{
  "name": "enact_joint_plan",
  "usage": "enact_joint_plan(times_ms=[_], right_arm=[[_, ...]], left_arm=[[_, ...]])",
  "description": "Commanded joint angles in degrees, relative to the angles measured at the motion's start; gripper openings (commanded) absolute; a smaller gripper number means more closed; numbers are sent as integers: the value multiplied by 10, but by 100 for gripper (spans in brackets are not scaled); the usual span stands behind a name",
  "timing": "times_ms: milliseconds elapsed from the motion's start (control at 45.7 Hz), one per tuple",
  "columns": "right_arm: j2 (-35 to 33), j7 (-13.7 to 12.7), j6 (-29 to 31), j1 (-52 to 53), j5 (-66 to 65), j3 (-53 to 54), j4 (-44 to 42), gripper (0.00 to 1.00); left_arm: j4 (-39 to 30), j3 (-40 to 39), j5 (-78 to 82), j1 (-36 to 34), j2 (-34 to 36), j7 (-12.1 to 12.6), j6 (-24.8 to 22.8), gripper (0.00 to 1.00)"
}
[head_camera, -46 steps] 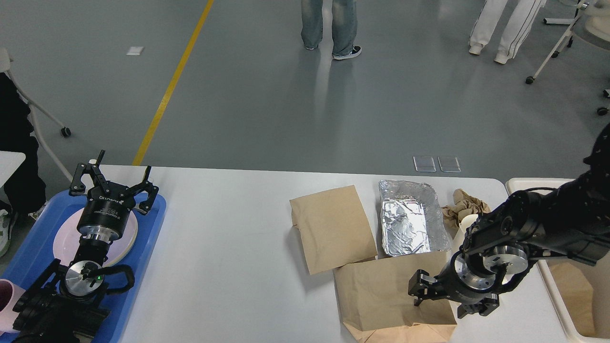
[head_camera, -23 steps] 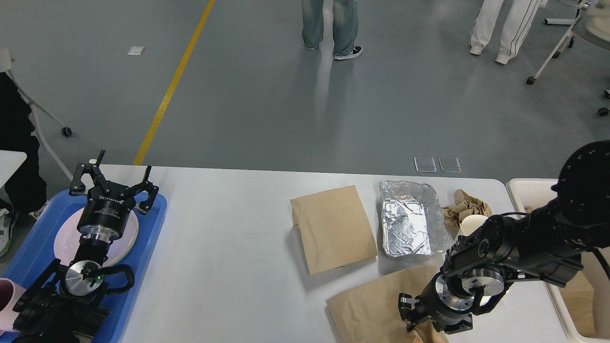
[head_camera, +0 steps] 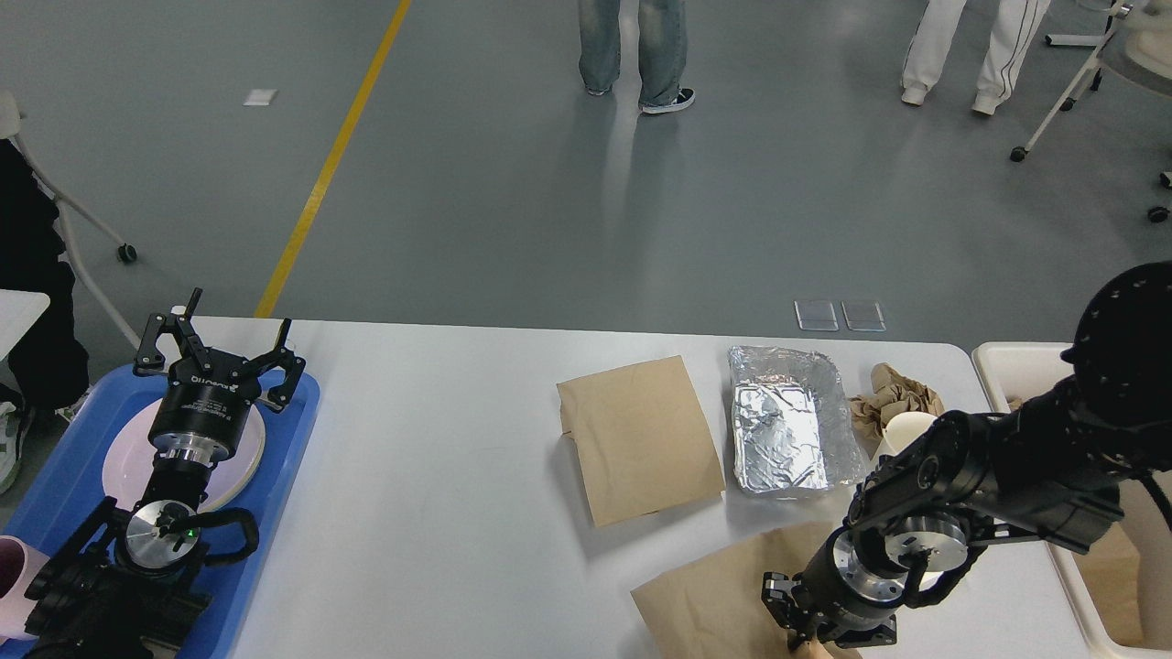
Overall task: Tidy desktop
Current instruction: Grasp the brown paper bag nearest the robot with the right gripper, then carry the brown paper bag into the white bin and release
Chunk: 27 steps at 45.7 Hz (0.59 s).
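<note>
The white desktop (head_camera: 439, 476) fills the lower part of the head view. My left gripper (head_camera: 218, 352) is open and hangs over a white plate (head_camera: 119, 467) in the blue tray (head_camera: 284, 458) at the left end. At the near edge my right gripper (head_camera: 824, 622) points down, shut on a brown paper bag (head_camera: 714, 595) that lies slanted there. A second flat brown bag (head_camera: 641, 439), a foil tray (head_camera: 792, 430), crumpled brown paper (head_camera: 893, 398) and a white cup (head_camera: 902, 430) lie right of centre.
A cream bin (head_camera: 1007, 357) stands against the table's right end, partly hidden by my right arm. A pink cup (head_camera: 14, 577) sits at the tray's near left corner. Two people stand on the grey floor beyond the table.
My right gripper has moved toward the near edge and slightly left, dragging the lower brown bag with it. The left arm has not moved.
</note>
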Motion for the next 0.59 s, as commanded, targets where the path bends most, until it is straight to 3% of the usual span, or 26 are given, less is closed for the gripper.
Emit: enact_joint_plan(times_ms=[0, 131, 416, 569], right_arm=[[-16, 1, 49, 73, 19, -9, 47, 0], [-41, -1, 104, 199, 27, -34, 108, 0], [-60, -1, 299, 488, 28, -115, 116, 0], [-64, -1, 332, 564, 28, -164, 115, 0]], left_arm=[[0, 0, 0, 0, 0, 0, 0, 96], [0, 0, -1, 0, 0, 0, 0, 96], [0, -1, -1, 0, 0, 0, 0, 96], [0, 0, -1, 0, 0, 0, 0, 96]])
